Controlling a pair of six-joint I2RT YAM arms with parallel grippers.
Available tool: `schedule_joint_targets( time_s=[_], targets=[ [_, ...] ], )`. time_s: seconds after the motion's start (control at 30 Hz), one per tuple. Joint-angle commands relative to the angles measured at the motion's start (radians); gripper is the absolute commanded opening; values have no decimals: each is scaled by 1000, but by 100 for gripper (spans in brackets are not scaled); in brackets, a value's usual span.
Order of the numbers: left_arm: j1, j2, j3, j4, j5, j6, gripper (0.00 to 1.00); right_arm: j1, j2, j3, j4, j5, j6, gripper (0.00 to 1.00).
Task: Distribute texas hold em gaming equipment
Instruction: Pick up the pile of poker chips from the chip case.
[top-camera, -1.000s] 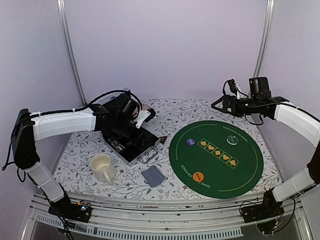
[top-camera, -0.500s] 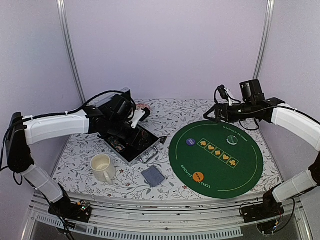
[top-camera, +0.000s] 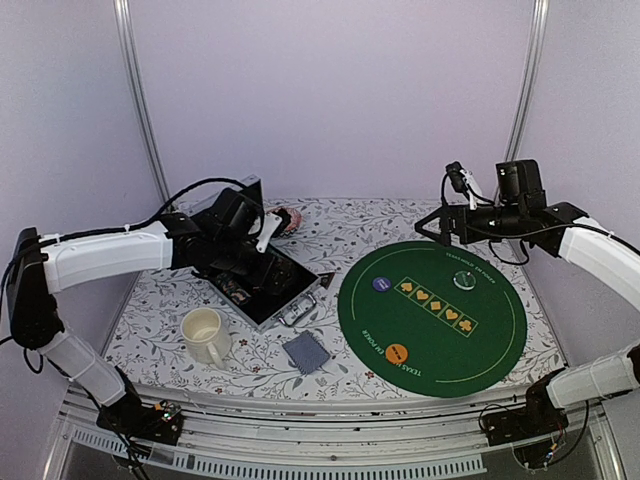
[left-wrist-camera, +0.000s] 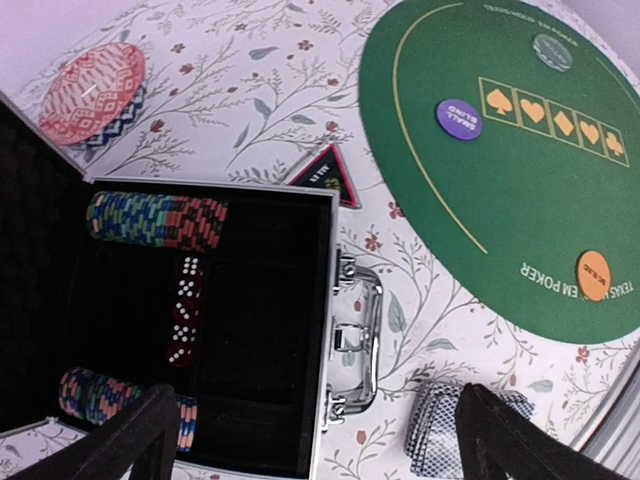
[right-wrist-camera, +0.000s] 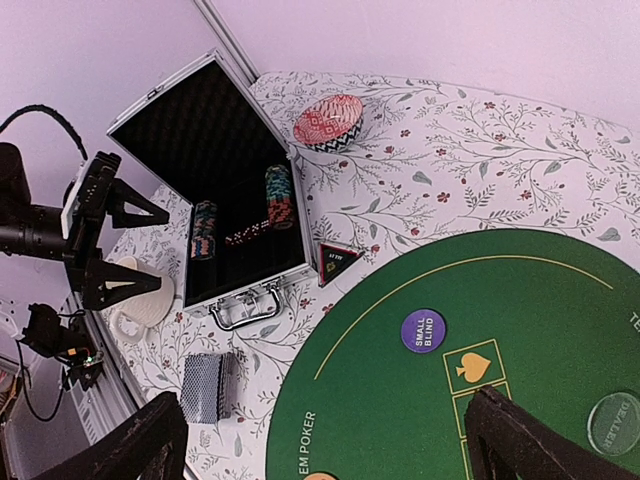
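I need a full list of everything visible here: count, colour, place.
case: one, silver, open, left of mat
poker chips: two rows, multicoloured, in case
dice: one row, red, in case
triangle marker: one, black-red, between case and mat
mat: one, green, table's right half
purple disc, orange disc, clear disc: one each, on mat
card deck: one, grey-blue, near edge
mug: one, cream, near left
bowl: one, pink patterned, behind case
left hand: open, above case
right hand: open, above far right
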Motion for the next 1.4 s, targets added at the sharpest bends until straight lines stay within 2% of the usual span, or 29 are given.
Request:
schedule_joint_targets(
  time_s=[0.0, 0.13, 0.23, 0.27, 0.4, 0.57, 0.67, 1.1, 1.37],
  targets=[
    [59, 1, 12, -67, -121, -56, 98, 6, -29, -20, 35, 5, -19, 99],
    [84, 77, 73, -235, -298, -77, 97, 7, -28, -25, 38, 5, -19, 99],
    [109, 149, 80, -295, -316, -68, 80, 7, -22, -25, 45, -1, -18, 99],
    [114, 164, 77, -300, -311, -63, 77, 7, -19, -24, 47, 0, -17, 99],
    [117, 202, 75, -269, -261, -14, 76, 7, -8, -19, 47, 3, -15, 99],
    [126, 272, 84, -274, -301, 11, 75, 6, -6, -19, 41, 4, -14, 99],
    [129, 293, 83, -263, -277, 16, 69, 8, -7, -21, 39, 8, -15, 99],
    [129, 297, 30, -205, -174, 50, 55, 7, 0, -14, 31, 7, -6, 99],
    [130, 275, 12, -199, -175, 79, 55, 6, 9, -8, 30, 0, -1, 99]
  ],
)
